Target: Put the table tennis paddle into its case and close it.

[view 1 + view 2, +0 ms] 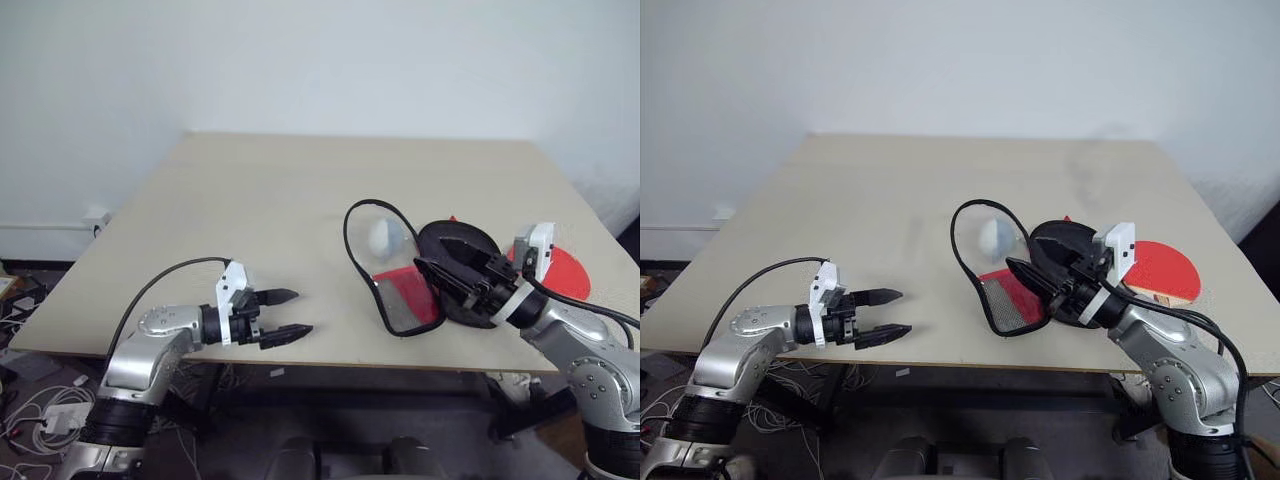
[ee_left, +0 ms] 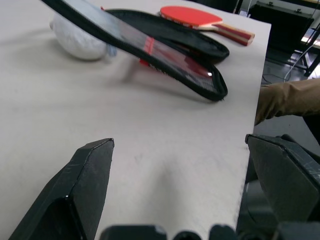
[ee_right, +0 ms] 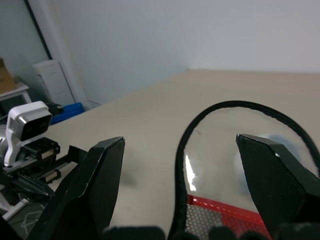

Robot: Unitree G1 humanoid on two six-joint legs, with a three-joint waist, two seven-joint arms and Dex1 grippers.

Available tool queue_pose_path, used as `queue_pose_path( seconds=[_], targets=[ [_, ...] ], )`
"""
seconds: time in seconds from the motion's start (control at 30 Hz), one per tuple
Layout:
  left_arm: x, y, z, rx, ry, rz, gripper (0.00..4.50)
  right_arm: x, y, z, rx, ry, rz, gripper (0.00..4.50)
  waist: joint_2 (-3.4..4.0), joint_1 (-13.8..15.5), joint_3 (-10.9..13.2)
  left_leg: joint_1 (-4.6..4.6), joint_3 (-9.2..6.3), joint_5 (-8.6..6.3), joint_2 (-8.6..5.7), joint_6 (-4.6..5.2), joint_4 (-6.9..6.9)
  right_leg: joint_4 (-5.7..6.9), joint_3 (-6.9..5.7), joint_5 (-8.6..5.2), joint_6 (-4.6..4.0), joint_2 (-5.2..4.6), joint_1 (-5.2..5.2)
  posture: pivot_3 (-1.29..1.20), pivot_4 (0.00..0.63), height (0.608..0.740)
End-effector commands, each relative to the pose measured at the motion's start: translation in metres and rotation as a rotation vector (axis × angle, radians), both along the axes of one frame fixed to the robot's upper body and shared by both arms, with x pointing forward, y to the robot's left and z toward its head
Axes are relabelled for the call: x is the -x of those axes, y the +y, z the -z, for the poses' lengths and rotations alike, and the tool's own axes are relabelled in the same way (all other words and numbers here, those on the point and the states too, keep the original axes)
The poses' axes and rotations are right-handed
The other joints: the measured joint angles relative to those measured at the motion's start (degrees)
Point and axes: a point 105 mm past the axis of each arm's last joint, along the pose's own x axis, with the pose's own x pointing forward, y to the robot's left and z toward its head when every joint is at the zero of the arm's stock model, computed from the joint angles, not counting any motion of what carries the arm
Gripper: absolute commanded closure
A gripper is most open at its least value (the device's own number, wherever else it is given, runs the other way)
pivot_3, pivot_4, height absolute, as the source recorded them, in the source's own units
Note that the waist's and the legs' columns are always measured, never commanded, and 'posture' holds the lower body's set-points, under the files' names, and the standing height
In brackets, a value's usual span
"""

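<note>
So the left end effector (image 1: 285, 314) hangs over the near edge of the table (image 1: 260, 200), pointing sideways toward the case (image 1: 420, 275), fingers spread wide with nothing between them. The right end effector (image 1: 1032, 274) reaches in roughly level over the case, also open; can't tell if it's touching the fabric. The case lies unzipped with its clear flap standing up. The table tennis paddle (image 1: 1162, 268) lies just to the right of it, partly hidden by the right arm. A grey-white lump (image 1: 386, 237) sits blurred behind the flap.
</note>
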Motion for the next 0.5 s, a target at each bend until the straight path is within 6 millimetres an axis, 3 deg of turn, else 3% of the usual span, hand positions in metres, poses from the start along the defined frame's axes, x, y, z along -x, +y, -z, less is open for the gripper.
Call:
queue_pose_path(
  seconds=[0.03,0.27,0.5],
  targets=[
    [-0.005,0.001,-0.015,-0.015,-0.075,0.0,0.0,-0.003,-0.001,-0.013,0.002,-0.06,0.003,0.64,0.0,0.0,0.0,0.0,0.0,0.0,0.0,0.0,0.01,0.0,0.0,0.0,0.0,0.0,0.0,0.0,0.0,0.74],
    [-0.006,-0.005,-0.015,-0.012,-0.064,0.015,0.0,-0.012,-0.019,-0.015,0.009,-0.069,0.084,0.64,0.0,0.0,0.0,0.0,0.01,0.0,0.0,0.0,0.0,0.0,0.0,0.0,0.0,0.0,0.0,0.0,0.0,0.74],
    [-0.003,-0.017,-0.006,-0.007,-0.042,0.062,0.0,-0.038,-0.076,0.011,0.145,0.039,0.389,0.64,0.0,0.1,0.0,0.0,0.01,0.0,-0.01,0.0,0.03,0.0,0.0,0.0,-0.01,0.0,0.01,0.0,0.0,0.74]
  ],
)
